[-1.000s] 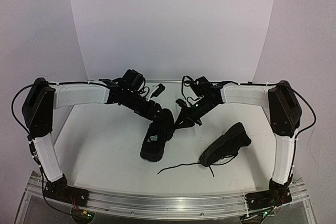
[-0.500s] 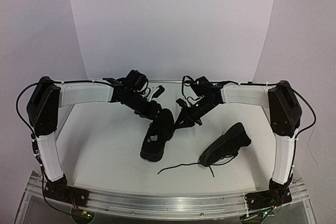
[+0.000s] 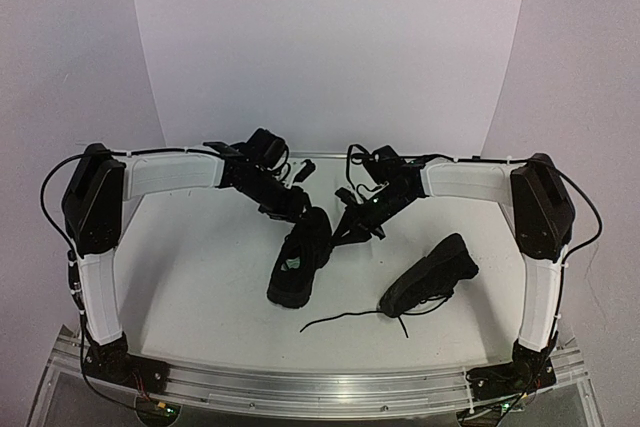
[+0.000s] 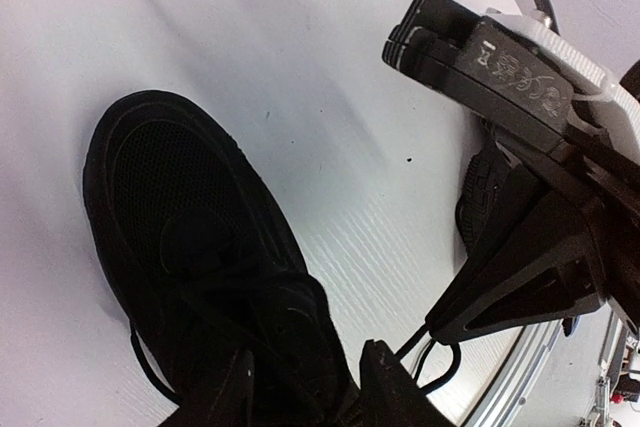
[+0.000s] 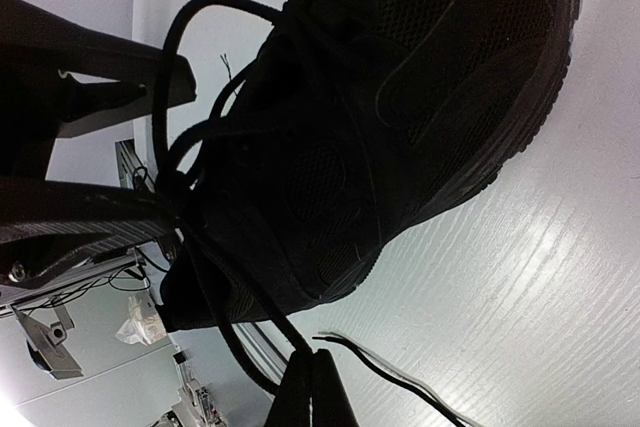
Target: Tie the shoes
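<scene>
Black laces on a black shoe make the knot hard to read, but the step in hand looks like forming the bow on the centre shoe (image 3: 300, 277), which lies on the white table (image 3: 200, 277) with its toe toward the far wall and a pale label showing inside. From the left, the left gripper (image 4: 312, 389) hangs over that shoe's lacing with its jaws partly apart. The right wrist view shows its two fingers straddling the crossed strands, but whether any strand is actually pinched I cannot tell. Just right of the shoe, the right gripper (image 5: 312, 387) is fully closed on a thin lace (image 5: 275, 332), which runs taut from the eyelets to its tips. Further right, well apart from both arms, the second shoe (image 3: 432, 275) rests untouched, its loose lace (image 3: 340, 319) trailing toward the near edge. The task seems less than half done, with one shoe mid-knot and the other not begun. Next, the left jaws probably need to close on one strand or loop alone, while the right holds tension. Catching two strands at once would likely spoil the knot.
</scene>
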Robot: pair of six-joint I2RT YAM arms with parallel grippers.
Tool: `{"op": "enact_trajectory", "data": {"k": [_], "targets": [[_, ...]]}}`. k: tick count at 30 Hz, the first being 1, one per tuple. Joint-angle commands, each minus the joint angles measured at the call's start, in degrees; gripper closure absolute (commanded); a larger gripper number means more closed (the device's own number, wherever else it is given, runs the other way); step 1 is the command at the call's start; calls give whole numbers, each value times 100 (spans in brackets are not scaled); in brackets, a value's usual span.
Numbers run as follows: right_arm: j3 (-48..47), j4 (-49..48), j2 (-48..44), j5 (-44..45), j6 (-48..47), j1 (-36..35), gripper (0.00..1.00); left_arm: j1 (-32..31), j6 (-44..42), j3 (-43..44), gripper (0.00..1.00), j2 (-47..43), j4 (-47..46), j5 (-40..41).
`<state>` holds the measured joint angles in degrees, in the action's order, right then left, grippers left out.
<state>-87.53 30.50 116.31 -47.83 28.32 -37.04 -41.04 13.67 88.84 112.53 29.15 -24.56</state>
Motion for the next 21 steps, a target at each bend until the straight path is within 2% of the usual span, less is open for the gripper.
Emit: {"op": "enact_trajectory", "data": {"k": [1, 10, 12, 17, 21], "targets": [[-63, 8, -65, 46, -59, -16, 100, 30, 15, 478, 65, 207, 70, -167], [-59, 8, -58, 46, -49, -18, 100, 34, -80, 543, 65, 330, 326, -296], [-58, 8, -56, 46, -49, -15, 100, 32, -106, 544, 71, 311, 338, -281], [-16, 15, -76, 58, -47, -14, 100, 158, 31, 429, 99, 151, 121, -200], [150, 17, -164, 144, -41, -14, 100, 342, 272, 120, 100, -110, -205, -28]]}}
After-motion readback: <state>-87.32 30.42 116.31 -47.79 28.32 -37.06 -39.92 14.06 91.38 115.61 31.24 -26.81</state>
